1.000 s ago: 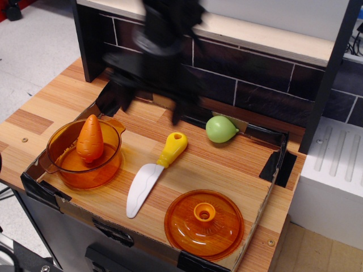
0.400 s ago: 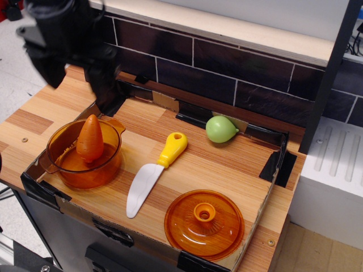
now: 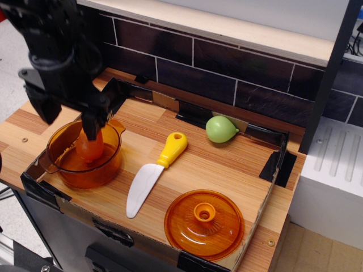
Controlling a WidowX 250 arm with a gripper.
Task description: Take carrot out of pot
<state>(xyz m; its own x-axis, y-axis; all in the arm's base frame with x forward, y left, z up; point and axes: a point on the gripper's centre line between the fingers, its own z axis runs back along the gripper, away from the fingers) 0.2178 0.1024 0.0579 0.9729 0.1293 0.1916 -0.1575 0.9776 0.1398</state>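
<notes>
The orange carrot [image 3: 89, 148] stands upright inside the translucent orange pot [image 3: 105, 167] at the front left of the tray. Its tip is hidden behind the gripper. My black gripper [image 3: 68, 118] hangs directly over the pot, its two fingers spread wide and open. The right finger [image 3: 93, 120] covers the carrot's top and the left finger [image 3: 42, 107] is beyond the pot's far left rim. I cannot tell whether a finger touches the carrot.
A toy knife [image 3: 148, 177] with a yellow handle lies right of the pot. A green pear-shaped toy [image 3: 221, 129] sits at the back. The flat orange lid [image 3: 204, 224] lies at the front. A low black-taped tray wall [image 3: 272, 161] surrounds them; a dark tiled wall stands behind.
The gripper has swung from the back middle to the left and come down over the pot, now covering the carrot's tip. The carrot, pot and other objects have not moved.
</notes>
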